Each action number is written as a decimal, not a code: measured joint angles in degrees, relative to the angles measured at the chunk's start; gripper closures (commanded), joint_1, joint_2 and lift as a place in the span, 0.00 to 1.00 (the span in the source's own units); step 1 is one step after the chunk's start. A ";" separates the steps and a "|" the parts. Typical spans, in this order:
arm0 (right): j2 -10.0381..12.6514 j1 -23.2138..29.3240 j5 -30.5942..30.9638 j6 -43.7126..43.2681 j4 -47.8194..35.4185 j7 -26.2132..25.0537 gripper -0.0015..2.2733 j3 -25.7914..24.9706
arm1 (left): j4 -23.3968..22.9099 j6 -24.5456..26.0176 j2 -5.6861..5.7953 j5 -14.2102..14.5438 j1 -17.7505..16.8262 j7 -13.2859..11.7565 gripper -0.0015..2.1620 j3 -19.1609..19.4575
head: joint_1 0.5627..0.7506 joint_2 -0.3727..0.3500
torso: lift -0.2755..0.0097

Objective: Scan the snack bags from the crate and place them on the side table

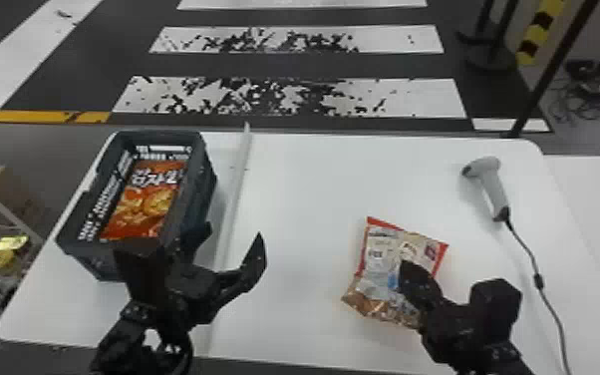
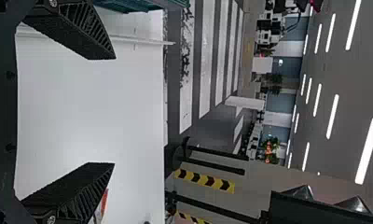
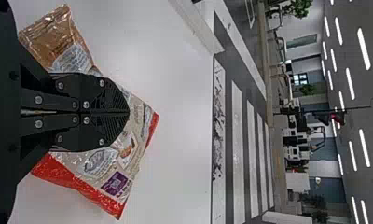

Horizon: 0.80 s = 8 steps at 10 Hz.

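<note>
Our right gripper [image 3: 128, 112], fingers together, gripping nothing we can see, is directly over the loose snack bag [image 1: 375, 257], left of and nearer us than the scanner [image 1: 495, 187]. The bag's long axis slants scannerward at its far end. Our wide-open, empty left gripper [image 2: 113, 111] is farther left of the scanner.

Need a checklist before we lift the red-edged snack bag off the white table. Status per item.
1. Right gripper at the red-edged snack bag: ok, over it, fingers together.
2. Bag film pinched between those fingers: cannot tell.
3. Left gripper empty: ok, fingers wide apart.
4. Light grey handheld scanner in a gripper: not ok, lies on the white table.
5. Dark grey plastic crate emptied: not ok, holds an orange-red snack bag.
</note>
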 measured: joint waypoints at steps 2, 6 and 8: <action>0.10 -3.02 0.95 0.39 5.09 0.00 1.00 1.28 | 0.23 -0.03 -0.01 0.57 0.21 -0.15 0.03 0.26 | 0.70 0.62 | 0.79; 0.72 -5.58 2.71 -0.47 11.47 0.04 1.00 2.01 | 0.70 -0.10 -0.08 0.76 0.29 -0.28 0.03 -0.22 | 0.70 0.61 | 0.79; 0.71 -6.09 3.90 -1.28 13.05 0.04 1.00 2.48 | 0.85 -0.20 -0.08 0.99 0.44 -0.54 0.03 -0.33 | 0.70 0.61 | 0.79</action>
